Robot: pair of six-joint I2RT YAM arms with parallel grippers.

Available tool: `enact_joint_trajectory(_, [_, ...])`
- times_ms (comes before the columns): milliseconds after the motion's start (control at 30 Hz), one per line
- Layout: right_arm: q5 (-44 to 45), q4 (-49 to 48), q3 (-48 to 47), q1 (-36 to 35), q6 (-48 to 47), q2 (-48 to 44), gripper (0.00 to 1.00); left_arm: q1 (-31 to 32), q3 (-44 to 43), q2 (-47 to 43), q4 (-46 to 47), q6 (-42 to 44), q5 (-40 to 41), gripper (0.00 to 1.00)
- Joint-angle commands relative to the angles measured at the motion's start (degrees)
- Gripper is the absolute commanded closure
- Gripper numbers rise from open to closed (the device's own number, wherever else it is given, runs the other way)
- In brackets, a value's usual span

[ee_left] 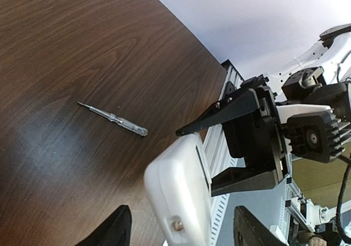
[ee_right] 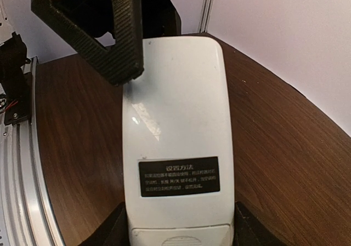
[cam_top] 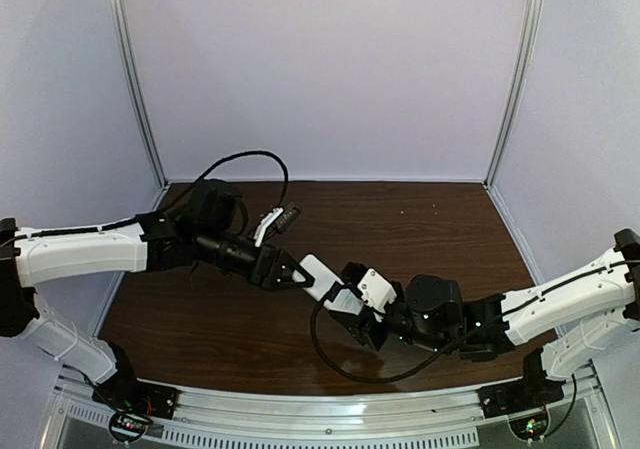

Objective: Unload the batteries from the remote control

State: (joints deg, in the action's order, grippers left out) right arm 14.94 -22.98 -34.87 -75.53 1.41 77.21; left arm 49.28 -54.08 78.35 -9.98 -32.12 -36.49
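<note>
My right fingers (ee_right: 247,229) pinch the near end of the remote control (ee_right: 175,136), held above the desk (ee_left: 66,49); my left fingers (ee_left: 112,229) sit spread either side of its far end. Its back looks closed and no batteries show, so unloading seems all ahead

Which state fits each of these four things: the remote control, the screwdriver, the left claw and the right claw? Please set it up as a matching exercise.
Things:
1. remote control
2. screwdriver
3. left claw
4. right claw

States:
A. lying on the table, untouched
B. open, straddling one end of the white slab, with a gap on either side
C. held in the air, black label showing
D. shut on the white slab's long sides

Pairs: 1-C, 2-A, 3-B, 4-D
</note>
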Motion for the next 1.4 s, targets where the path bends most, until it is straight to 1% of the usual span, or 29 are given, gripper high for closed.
enact_joint_trajectory(0, [-0.4,-2.29,0.01,-0.62,-2.13,0.44,1.0,0.71,-1.42,1.99,3.78,-1.46,-1.5,0.39])
enact_joint_trajectory(67, [-0.12,-2.42,0.1,-0.66,-2.45,0.4,1.0,0.85,-1.21,2.52,4.82,-2.0,-1.86,0.46])
enact_joint_trajectory(100, [0.1,-2.49,0.19,-0.75,-2.46,0.44,1.0,1.01,-1.2,2.78,5.13,-2.18,-1.93,0.47])
enact_joint_trajectory(433, [1.07,-2.82,0.1,-0.9,-2.82,1.44,1.0,1.79,-0.33,4.13,6.99,-2.59,-2.39,0.54])
enact_joint_trajectory(567, [1.7,-2.99,0.18,-1.0,-2.82,1.72,1.0,1.86,-0.44,4.74,6.9,-2.98,-2.18,0.59])
enact_joint_trajectory(633, [1.87,-3.03,0.24,-0.96,-2.82,1.86,1.0,1.88,-0.53,5.25,6.57,-3.02,-1.94,0.64])
enact_joint_trajectory(800, [2.39,-3.16,0.18,-1.09,-2.99,2.13,1.0,1.88,-0.5,6.08,6.85,-3.6,-1.92,0.68])
enact_joint_trajectory(1000, [2.8,-3.21,-0.03,-1.11,-3.09,2.76,1.0,1.88,-1.14,6.78,7.07,-4.07,-1.91,0.68])
enact_joint_trajectory(1167, [3.36,-3.26,-0.1,-1.2,-3.17,3.04,1.0,1.87,-1.37,7.38,7.26,-4.04,-2.0,0.6])
enact_joint_trajectory(1367, [3.39,-3.19,-0.2,-1.24,-3.17,3.22,1.0,1.88,-1.37,7.31,7.19,-4.16,-1.6,0.58])
